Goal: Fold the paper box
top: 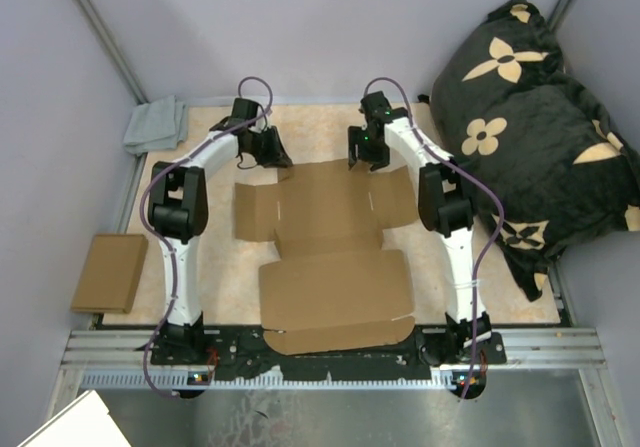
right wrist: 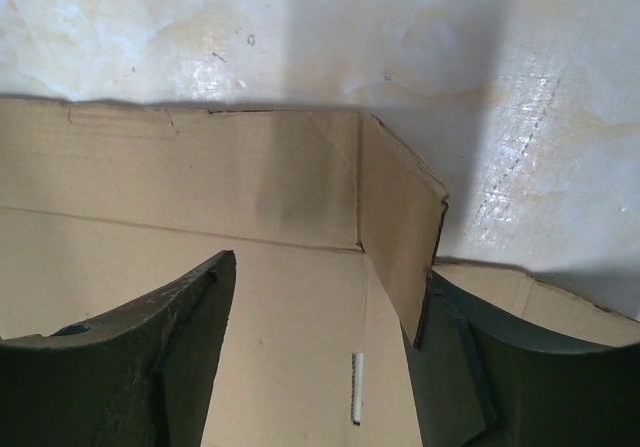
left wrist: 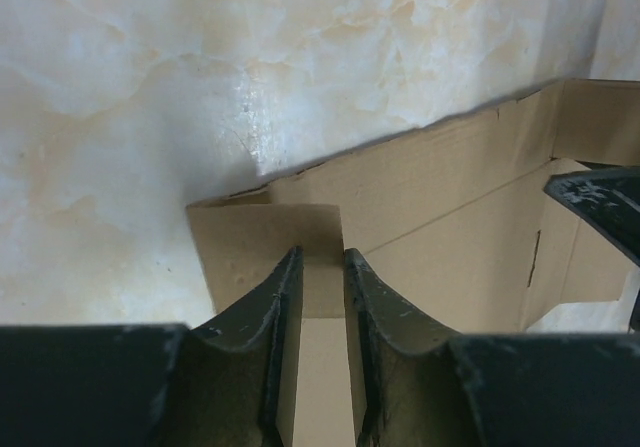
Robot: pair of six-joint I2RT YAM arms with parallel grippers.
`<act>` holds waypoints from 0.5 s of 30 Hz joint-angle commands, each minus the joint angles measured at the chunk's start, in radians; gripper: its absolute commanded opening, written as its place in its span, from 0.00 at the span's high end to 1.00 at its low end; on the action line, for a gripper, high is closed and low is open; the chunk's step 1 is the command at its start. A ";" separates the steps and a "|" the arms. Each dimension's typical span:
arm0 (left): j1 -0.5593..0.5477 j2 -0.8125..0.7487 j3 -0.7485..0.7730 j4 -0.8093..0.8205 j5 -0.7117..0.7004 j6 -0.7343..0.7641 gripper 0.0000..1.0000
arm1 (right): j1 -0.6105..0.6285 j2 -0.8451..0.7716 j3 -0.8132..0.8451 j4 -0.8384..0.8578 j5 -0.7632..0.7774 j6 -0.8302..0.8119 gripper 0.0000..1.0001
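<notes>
The paper box point(top: 335, 287) lies unfolded and flat in the middle of the table, its near flap over the front edge. My left gripper point(top: 268, 153) hovers at the box's far left corner. In the left wrist view its fingers point(left wrist: 272, 302) stand a narrow gap apart over a small corner flap point(left wrist: 255, 252), with nothing between them. My right gripper point(top: 366, 153) is at the far right corner, wide open point(right wrist: 325, 302). A small side flap point(right wrist: 400, 232) stands raised there, against the inner side of the right finger point(right wrist: 470, 367). The far panel point(right wrist: 180, 172) lies flat.
A grey folded cloth point(top: 155, 124) lies at the far left corner. A small brown cardboard piece point(top: 108, 272) sits off the table's left edge. A big black pillow with tan flowers point(top: 540, 127) fills the right side. Grey walls close in the back.
</notes>
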 commanded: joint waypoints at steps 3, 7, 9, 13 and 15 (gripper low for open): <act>-0.006 0.057 0.036 -0.013 0.013 -0.010 0.71 | 0.006 -0.080 0.085 -0.004 0.003 -0.003 0.34; -0.009 0.057 0.034 -0.013 0.009 -0.008 0.71 | 0.007 -0.078 0.112 -0.015 0.001 -0.005 0.34; -0.009 0.063 0.036 -0.015 0.008 -0.008 0.71 | 0.008 -0.078 0.123 -0.013 -0.001 -0.005 0.34; -0.011 0.076 0.049 -0.031 0.008 -0.006 0.71 | 0.010 -0.056 0.153 -0.010 -0.033 0.001 0.34; -0.011 0.079 0.052 -0.038 0.008 -0.005 0.71 | 0.015 -0.031 0.178 -0.024 -0.047 0.004 0.34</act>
